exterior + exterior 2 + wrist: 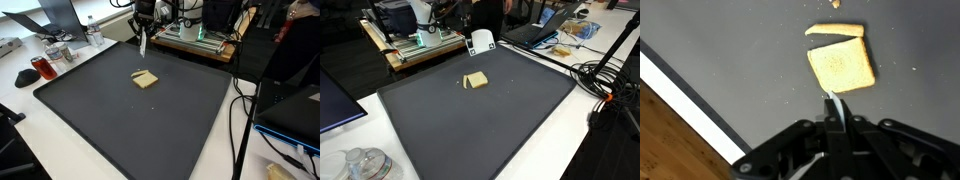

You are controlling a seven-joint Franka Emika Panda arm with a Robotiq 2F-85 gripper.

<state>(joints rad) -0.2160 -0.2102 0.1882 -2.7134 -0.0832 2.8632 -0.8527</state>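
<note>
**Claw shut on thin tool, toast just ahead**

Claw (835,122) has its fingers pressed together on a thin pale tool (833,104), which sticks out from between them. In the wrist view the tool's tip lies at the near edge of the toast (842,66). In an exterior view the tool (143,46) hangs down from the claw (143,30), its tip clear of the toast (146,79) and on the side toward the mat's far edge.

The toast lies flat on the dark mat (470,135), in its far half. A narrow strip (832,30) of crust lies just beside the toast, with crumbs (835,3) near it. The mat covers a white table (60,150). A red can (44,68) stands off the mat, and cables (605,80) run along another side.
</note>
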